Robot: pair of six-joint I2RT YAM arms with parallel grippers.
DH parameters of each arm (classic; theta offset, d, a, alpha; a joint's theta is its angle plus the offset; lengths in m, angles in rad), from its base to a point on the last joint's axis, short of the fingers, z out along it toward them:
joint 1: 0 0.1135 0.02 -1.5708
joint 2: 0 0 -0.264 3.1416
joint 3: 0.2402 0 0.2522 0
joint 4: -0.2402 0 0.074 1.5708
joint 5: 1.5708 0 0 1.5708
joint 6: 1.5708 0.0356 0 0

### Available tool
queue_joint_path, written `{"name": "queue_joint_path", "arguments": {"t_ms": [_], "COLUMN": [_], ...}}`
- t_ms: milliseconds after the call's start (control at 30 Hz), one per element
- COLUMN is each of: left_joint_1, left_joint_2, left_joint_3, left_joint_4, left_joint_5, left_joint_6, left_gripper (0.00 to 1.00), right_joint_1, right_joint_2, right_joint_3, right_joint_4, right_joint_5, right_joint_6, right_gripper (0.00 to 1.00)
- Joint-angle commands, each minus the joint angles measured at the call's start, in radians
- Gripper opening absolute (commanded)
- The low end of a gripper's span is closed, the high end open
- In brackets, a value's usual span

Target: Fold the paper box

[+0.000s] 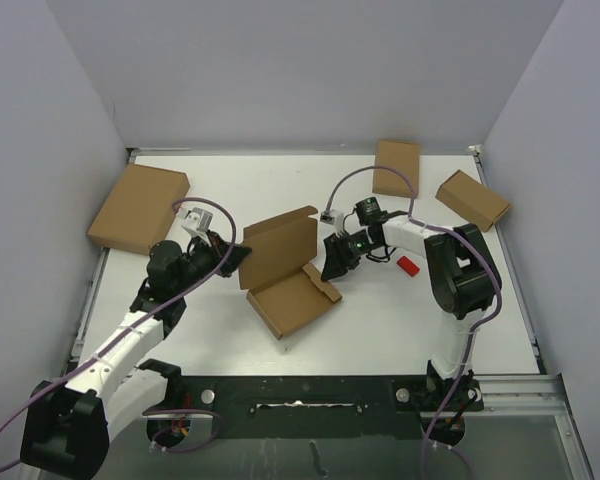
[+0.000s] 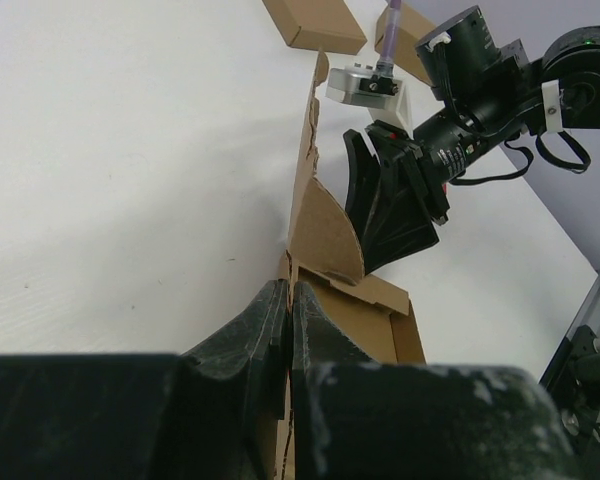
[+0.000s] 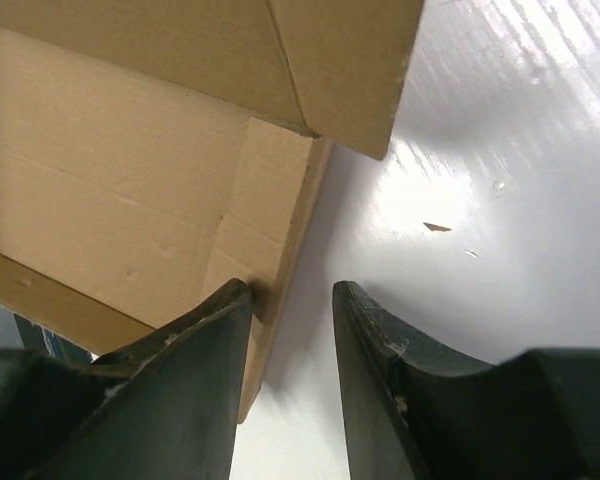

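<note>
Paper box (image 1: 290, 272) sat mid-tabletop (image 1: 270, 185), betw. the two arms. Its base tray lay flat nearer the arms, the lid panel stood up behind it, and the side flaps were loose.

Left claw (image 2: 288, 305) was pinched shut on the thin left edge of the upright panel, card sandwiched betw. its fingers. Right claw (image 3: 292, 292) was part-open w/ nothing in it. One finger (image 3: 215, 335) lay against a side flap at the box's right corner, w/ bare tabletop showing in the gap.

Handling, as a judgement: thin die-cut card is light, stiff across panels but floppy at creases. It would prob. slide on the smooth top if pushed from one side only, and edges could crush or tear if nipped hard. Best holds looked like panel edges close to a crease, w/ one side anchored while the other flap is turned in.

Around it were a larger brown box (image 1: 138, 207) far left, a small box (image 1: 396, 167) and a second small box (image 1: 472, 199) at back right, and a small red item (image 1: 408, 266) near the right claw. All lay apart from the paper box. Nearest obstruction seemed to be the claws themselves, close to each other across the panel.
</note>
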Motion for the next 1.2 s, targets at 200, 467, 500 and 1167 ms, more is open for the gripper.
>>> {"name": "queue_joint_path", "arguments": {"t_ms": [200,467,500,1167], "left_joint_1": [-0.004,-0.007,-0.006,-0.009], "left_joint_2": [-0.045,-0.054,-0.054,-0.081], "left_joint_3": [-0.004,-0.011,-0.012,-0.063], "left_joint_4": [0.027,0.017,0.016,0.039], "left_joint_5": [-0.025,-0.035,-0.036,-0.041], "left_joint_6": [-0.005,-0.008,-0.010,-0.050], "left_gripper": [0.00,0.00,0.00,0.00], "right_joint_1": [0.048,0.072,0.076,0.181], "right_joint_2": [-0.048,-0.041,-0.041,-0.091], "right_joint_3": [-0.006,-0.005,-0.004,-0.007], "right_joint_4": [0.010,0.003,0.001,0.001], "right_joint_5": [0.079,0.126,0.136,0.486], "right_joint_6": [-0.042,-0.063,-0.065,-0.134], "right_gripper": [0.36,0.32,0.31,0.00]}}
